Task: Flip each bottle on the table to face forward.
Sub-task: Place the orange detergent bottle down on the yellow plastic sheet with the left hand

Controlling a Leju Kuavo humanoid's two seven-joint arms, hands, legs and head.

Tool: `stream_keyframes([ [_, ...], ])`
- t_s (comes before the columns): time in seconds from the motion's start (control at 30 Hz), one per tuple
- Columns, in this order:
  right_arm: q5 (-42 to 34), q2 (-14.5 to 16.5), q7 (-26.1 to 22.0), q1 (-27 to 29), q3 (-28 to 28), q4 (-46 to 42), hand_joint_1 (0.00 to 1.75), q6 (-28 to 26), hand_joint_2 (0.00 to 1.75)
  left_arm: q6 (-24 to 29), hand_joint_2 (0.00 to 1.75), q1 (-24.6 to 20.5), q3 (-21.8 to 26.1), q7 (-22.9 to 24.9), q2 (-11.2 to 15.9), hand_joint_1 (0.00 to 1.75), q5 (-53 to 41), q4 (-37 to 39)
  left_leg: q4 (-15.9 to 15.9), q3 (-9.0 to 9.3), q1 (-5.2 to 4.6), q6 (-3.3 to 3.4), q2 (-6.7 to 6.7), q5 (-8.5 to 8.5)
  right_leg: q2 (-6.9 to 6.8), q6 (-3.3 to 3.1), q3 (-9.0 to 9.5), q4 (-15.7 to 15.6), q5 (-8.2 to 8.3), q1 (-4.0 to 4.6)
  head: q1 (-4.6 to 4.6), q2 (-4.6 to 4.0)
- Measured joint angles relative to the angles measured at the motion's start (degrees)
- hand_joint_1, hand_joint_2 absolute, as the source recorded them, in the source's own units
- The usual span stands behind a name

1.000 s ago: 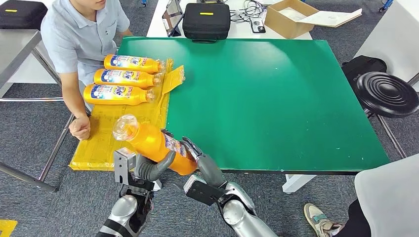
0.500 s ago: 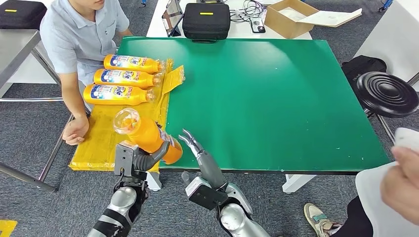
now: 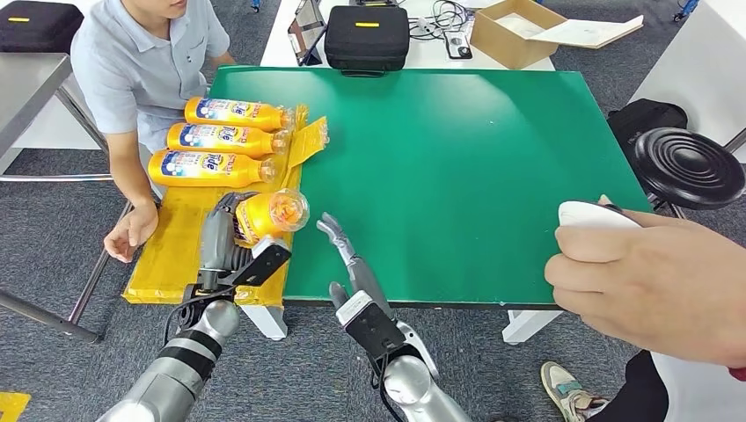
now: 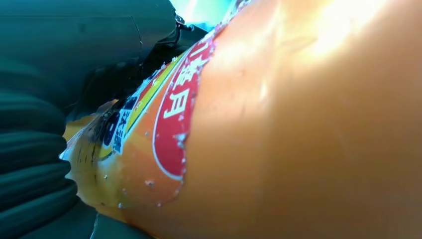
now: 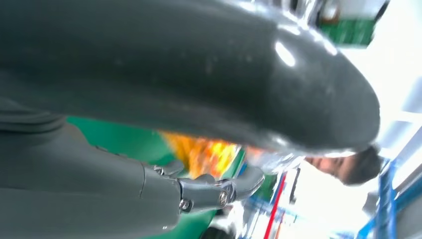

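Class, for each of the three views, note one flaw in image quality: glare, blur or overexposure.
Head view: sharp, evenly lit, though a person's hand looms large at the near right. Left wrist view: the orange bottle held by the left hand is too close, soft, with glare washing out its upper side. Right wrist view: the right hand is blurred, and the background is overexposed white.

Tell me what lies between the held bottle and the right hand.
Nothing: in the head view, bare green table edge separates the bottle in the left hand from the right hand.
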Motion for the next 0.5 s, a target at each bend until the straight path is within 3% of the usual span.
stream_keyframes([
  [0.13, -1.42, -0.13, -0.36, 0.0, 2.51, -1.23, 0.0, 1.23, 0.0, 0.14, 1.75, -3.22, 2.88, 1.34, 0.74, 1.75, -2.83, 6.09, 0.0, 0.0, 0.0, 0.0, 0.0, 0.0, 0.0, 0.0, -0.02, 0.0, 0.0, 0.0, 0.0, 0.0],
  [0.37, -1.72, -0.18, -0.37, 0.0, 3.79, -1.99, 0.0, 1.43, 0.0, 0.26, 1.75, -4.69, 4.38, 2.02, 1.22, 1.75, -4.22, 9.28, 0.0, -0.02, 0.0, 0.0, -0.01, -0.01, 0.0, -0.01, -0.03, 0.0, -0.01, 0.0, 0.01, 0.0],
  [0.5, -3.16, -0.73, -0.36, 0.0, 6.18, -3.02, 0.0, 2.42, 0.0, 0.48, 1.75, -7.64, 5.88, 11.78, 2.52, 1.75, -17.54, 15.81, 0.0, -0.01, 0.0, 0.0, -0.01, 0.0, 0.0, -0.01, -0.02, 0.0, -0.01, -0.01, 0.01, 0.0],
])
